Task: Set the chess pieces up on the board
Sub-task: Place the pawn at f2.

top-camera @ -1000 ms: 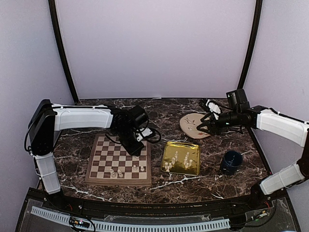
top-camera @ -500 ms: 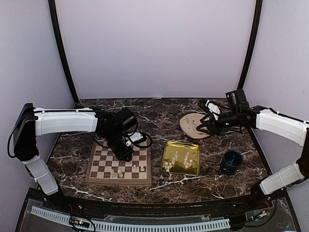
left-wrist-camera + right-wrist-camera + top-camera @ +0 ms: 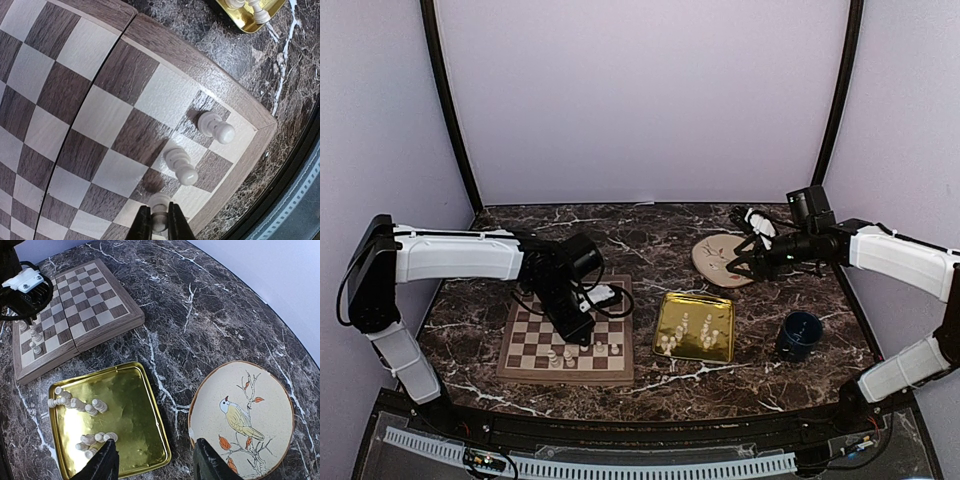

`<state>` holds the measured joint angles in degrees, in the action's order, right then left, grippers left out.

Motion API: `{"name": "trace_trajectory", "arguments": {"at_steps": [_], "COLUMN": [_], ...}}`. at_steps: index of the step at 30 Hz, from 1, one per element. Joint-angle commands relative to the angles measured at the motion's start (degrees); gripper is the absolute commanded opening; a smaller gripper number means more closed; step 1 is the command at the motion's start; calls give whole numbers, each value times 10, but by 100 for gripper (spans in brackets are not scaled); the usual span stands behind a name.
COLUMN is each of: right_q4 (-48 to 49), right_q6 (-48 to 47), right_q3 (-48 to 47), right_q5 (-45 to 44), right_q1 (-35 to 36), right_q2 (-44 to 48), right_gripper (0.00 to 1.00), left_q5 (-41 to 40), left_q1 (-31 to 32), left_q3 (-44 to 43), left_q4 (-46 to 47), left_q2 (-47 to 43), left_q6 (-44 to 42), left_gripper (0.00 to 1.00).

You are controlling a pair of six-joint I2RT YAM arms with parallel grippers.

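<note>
The wooden chessboard (image 3: pixel 535 325) lies at the left, with several cream pieces (image 3: pixel 560 357) standing along its near rows. My left gripper (image 3: pixel 582 340) is low over the board's near right part. In the left wrist view it (image 3: pixel 160 222) is shut on a cream pawn (image 3: pixel 160 206) over a square of the board (image 3: pixel 100 115) beside two standing pieces (image 3: pixel 181 166). Several more pieces (image 3: pixel 685 325) lie in the gold tray (image 3: pixel 720 350). My right gripper (image 3: pixel 732 262) is open and empty, high over the gap between the tray (image 3: pixel 145 385) and the plate.
A round bird-painted plate (image 3: pixel 712 252) lies at the back right, also in the right wrist view (image 3: pixel 240 415). A blue cup (image 3: pixel 798 335) stands to the right of the tray. The left arm's cables loop over the board's far right corner.
My left gripper has moved from the board's far right part toward its near edge, carrying the pawn. The right arm has not moved.
</note>
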<state>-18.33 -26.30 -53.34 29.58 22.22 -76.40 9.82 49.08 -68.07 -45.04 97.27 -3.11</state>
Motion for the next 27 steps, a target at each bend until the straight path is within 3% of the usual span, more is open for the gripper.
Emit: {"name": "trace_trajectory", "arguments": {"at_steps": [1, 15, 27], "right_q4": [2, -1, -4], "right_q6": [-5, -9, -10], "right_q3": [-2, -2, -3], "right_q5": [5, 6, 5], "right_q1": [2, 3, 5], "right_q2": [-6, -11, -14], "right_gripper": [51, 51, 52], "left_q5": [12, 3, -2], "left_q1": [4, 5, 5], "left_q3": [9, 20, 21], "left_q4": [8, 15, 21], "left_q2": [-6, 8, 3], "left_q6": [5, 5, 9], "left_gripper": [8, 11, 26]}}
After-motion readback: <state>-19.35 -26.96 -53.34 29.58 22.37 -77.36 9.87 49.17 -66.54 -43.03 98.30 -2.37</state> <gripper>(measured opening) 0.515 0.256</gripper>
